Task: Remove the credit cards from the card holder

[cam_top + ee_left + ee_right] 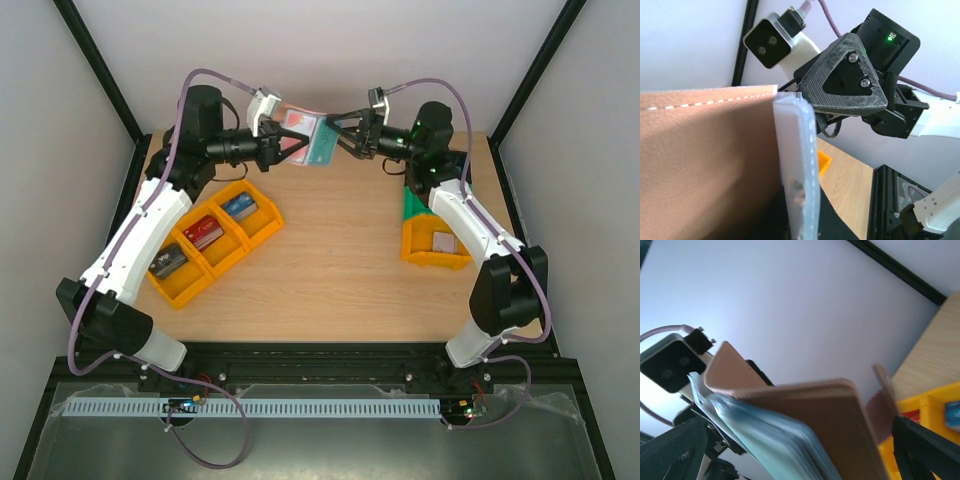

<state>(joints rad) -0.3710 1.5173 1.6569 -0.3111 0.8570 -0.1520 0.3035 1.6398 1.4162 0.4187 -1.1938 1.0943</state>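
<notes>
The left tool [286, 146] has its fingertips in view in front of the card holder [300, 128], which it clamps shut above the far bench [330, 260]. The right tool [333, 130] gapes wide at the holder's free edge; contact is unclear.

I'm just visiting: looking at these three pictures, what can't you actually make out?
Top view: what is inside the card holder; too small, crowded by the left hand and right hand.
Left wrist view: the left hand's grip; the holder, close, fills the lower left of the frame.
Right wrist view: the holder's pockets; blurred, cut off by the bottom edge.
Top view: the green bin's contents; the right arm covers it.
</notes>
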